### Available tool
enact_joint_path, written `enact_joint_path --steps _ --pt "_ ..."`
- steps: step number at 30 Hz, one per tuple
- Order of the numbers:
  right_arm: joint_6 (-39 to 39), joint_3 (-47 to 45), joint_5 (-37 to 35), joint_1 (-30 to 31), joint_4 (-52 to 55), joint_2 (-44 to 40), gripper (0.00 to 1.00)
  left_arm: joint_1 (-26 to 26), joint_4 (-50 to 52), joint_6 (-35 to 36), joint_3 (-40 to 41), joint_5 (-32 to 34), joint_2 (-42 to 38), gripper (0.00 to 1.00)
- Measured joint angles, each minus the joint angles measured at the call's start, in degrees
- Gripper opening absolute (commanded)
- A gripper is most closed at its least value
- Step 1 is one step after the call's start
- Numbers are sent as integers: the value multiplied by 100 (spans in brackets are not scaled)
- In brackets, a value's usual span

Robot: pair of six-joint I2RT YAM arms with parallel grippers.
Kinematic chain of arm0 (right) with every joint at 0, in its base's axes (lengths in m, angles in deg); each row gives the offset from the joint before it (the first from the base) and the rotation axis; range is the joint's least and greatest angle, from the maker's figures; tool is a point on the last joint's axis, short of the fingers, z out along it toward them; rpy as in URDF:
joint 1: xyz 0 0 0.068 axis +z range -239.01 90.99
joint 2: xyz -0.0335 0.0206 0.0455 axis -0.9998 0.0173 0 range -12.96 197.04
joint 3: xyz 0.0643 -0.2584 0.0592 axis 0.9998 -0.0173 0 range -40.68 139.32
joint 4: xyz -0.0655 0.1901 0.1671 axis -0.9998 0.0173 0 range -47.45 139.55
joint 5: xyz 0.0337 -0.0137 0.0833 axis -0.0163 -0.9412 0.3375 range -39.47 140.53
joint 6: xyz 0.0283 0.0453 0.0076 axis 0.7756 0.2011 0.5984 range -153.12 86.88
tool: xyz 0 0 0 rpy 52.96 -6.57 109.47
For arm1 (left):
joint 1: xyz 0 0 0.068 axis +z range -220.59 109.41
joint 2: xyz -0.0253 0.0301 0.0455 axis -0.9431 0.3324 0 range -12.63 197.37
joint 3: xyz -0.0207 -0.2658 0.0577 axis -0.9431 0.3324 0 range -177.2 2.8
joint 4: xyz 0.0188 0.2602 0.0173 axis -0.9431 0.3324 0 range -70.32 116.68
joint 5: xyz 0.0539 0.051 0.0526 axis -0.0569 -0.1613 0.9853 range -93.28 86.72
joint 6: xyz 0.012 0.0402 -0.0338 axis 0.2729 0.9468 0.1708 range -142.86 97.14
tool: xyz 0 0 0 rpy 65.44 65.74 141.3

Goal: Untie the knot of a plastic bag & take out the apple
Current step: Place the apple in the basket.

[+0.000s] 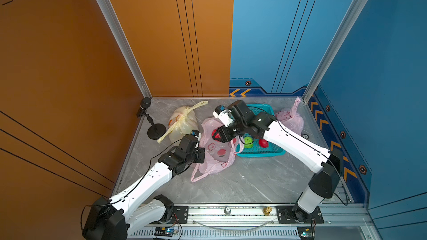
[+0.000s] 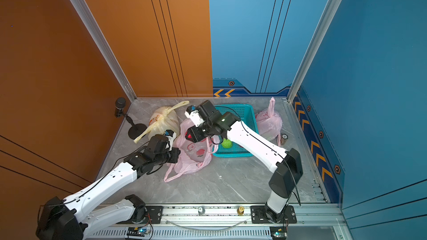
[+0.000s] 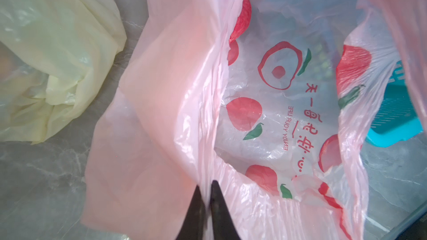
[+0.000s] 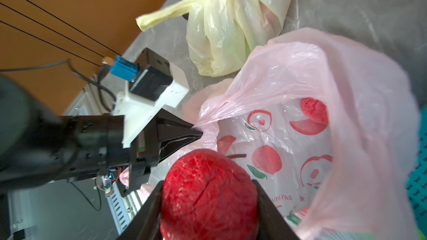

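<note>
Our right fingers (image 4: 270, 215) clamp the apple (image 4: 208, 195) by its sides; it looks firm and light. Our left fingers (image 3: 194, 215) pinch the thin, slippery pink bag (image 3: 161, 111).

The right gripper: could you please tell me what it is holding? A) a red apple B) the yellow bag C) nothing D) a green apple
A: the right wrist view shows a red apple clamped between the black fingers of the right gripper.
</note>
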Motion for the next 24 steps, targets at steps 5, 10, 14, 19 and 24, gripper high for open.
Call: enact_joint_path --steps 5,10,14,19,24 --pt "166 -470 -398 -1163 -46 -339 44 -15 164 -26 -57 42 -68 38" --pt "133 -544 -1368 -1965 39 72 44 -15 369 -35 -74 37 -402 54" --pt "-4 -476 -1679 -2164 83 664 44 -15 457 -76 -74 -13 -697 61" --pt "-184 -33 -1696 -2177 149 1478 45 -22 560 -92 -144 -94 -1019 64" --pt "-295 446 -1685 -2170 219 2135 47 -52 634 76 -605 -39 -1167 72"
